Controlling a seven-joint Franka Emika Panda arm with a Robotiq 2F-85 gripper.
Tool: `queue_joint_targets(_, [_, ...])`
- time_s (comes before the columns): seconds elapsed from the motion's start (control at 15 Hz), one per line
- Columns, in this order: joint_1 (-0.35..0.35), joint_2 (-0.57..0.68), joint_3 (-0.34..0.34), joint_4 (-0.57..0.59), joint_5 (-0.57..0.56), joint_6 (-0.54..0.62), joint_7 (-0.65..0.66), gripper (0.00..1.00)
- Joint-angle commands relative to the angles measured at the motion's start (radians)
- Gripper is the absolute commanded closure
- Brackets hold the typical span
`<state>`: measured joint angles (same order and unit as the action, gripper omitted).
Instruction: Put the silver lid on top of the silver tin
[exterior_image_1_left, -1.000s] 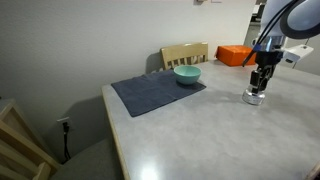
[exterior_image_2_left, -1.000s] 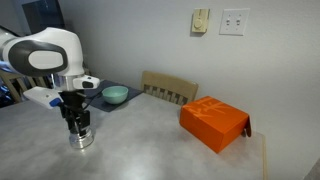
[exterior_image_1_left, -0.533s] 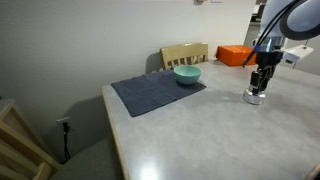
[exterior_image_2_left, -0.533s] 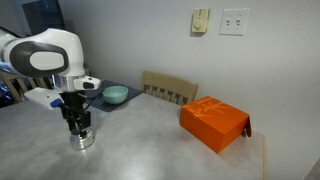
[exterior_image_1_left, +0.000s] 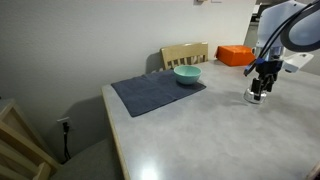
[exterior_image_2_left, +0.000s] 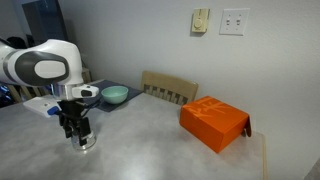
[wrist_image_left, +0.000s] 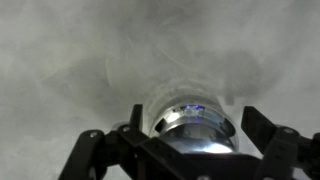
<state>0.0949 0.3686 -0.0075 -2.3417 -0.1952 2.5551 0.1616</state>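
The silver tin (wrist_image_left: 190, 118) stands on the grey table, small and shiny in both exterior views (exterior_image_1_left: 256, 99) (exterior_image_2_left: 87, 144). The silver lid (wrist_image_left: 196, 138) lies flat across its top as a bright round face. My gripper (wrist_image_left: 195, 120) is open, with one dark finger (wrist_image_left: 134, 120) on each side of the tin and a gap between pads and metal. Seen in both exterior views, the gripper (exterior_image_1_left: 260, 91) (exterior_image_2_left: 78, 131) hangs just above the tin, pointing down.
A teal bowl (exterior_image_1_left: 187, 74) (exterior_image_2_left: 115, 95) sits on a dark mat (exterior_image_1_left: 150, 94). An orange box (exterior_image_1_left: 235, 54) (exterior_image_2_left: 213, 122) lies farther along the table. A wooden chair (exterior_image_1_left: 185, 53) (exterior_image_2_left: 170, 88) stands behind the table edge.
The jaws have gone from partly open to fully open, letting go of the lid on the tin. The gripper has lowered slightly and the arm's upper part has shifted.
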Motion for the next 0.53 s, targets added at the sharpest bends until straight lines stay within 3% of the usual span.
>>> queue_joint_targets(0.0, [0.029,0.001,-0.029,-0.024,-0.039,0.029,0.043,0.0])
queue_joint_targets(0.47, [0.039,-0.045,-0.04,-0.04,-0.068,0.018,0.051,0.0])
